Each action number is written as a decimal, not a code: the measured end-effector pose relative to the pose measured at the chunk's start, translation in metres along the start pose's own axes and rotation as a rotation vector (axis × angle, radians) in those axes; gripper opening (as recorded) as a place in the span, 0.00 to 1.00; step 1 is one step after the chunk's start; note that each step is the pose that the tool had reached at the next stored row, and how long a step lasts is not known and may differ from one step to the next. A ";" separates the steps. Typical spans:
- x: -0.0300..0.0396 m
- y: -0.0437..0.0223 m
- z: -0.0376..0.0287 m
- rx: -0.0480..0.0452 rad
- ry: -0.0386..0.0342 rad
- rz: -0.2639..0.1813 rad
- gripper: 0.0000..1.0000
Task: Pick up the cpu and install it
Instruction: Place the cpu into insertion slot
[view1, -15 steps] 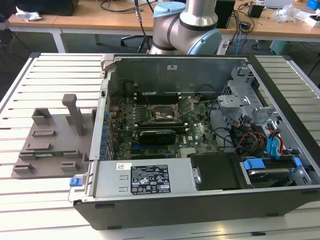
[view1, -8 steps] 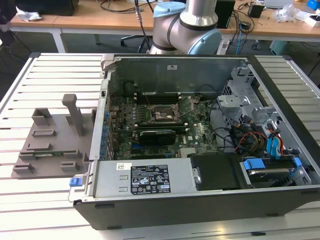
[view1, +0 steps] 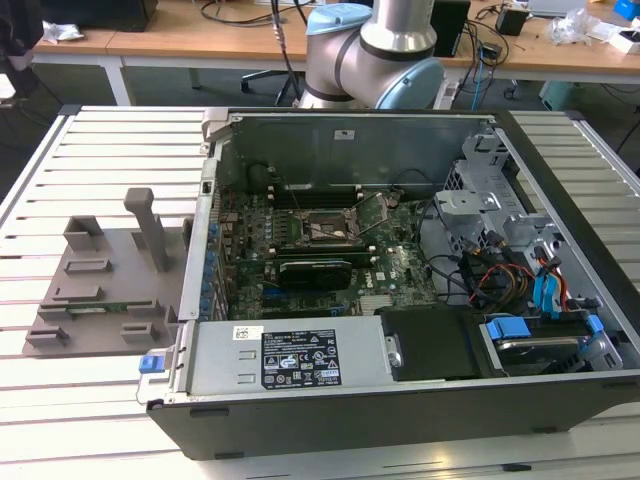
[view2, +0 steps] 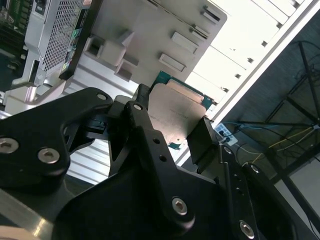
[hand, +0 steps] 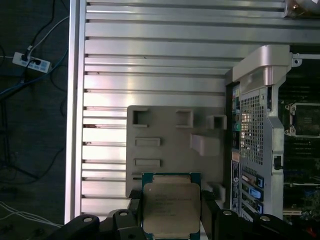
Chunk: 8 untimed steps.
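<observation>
Black pincer (hand: 171, 212) is clamped on the small square silver-topped cpu (hand: 171, 205) by two opposite edges, probably to spare its contacts. It's hanging up over the grey plastic tray (hand: 165, 127) beside the open computer case (hand: 255, 130).

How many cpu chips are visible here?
1. The cpu is held by the gripper in both wrist views, near the grey tray. Others may be hidden inside the computer case.

Grey tray (view1: 100, 290) beside open computer case (view1: 400, 415); slatted table (view1: 100, 140)
</observation>
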<state>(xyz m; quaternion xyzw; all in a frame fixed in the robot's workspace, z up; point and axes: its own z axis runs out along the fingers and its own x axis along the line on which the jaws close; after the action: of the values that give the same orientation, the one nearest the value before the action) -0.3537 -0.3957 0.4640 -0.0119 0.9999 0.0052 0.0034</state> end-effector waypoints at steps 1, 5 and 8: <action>-0.0012 0.0000 0.0009 -0.0001 0.0000 0.000 0.55; -0.0099 0.0000 0.0033 -0.0001 0.0000 0.000 0.55; -0.0151 0.0002 0.0056 -0.0001 0.0000 -0.001 0.55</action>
<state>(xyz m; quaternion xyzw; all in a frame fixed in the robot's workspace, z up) -0.3385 -0.3952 0.4584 -0.0122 0.9999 0.0053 0.0033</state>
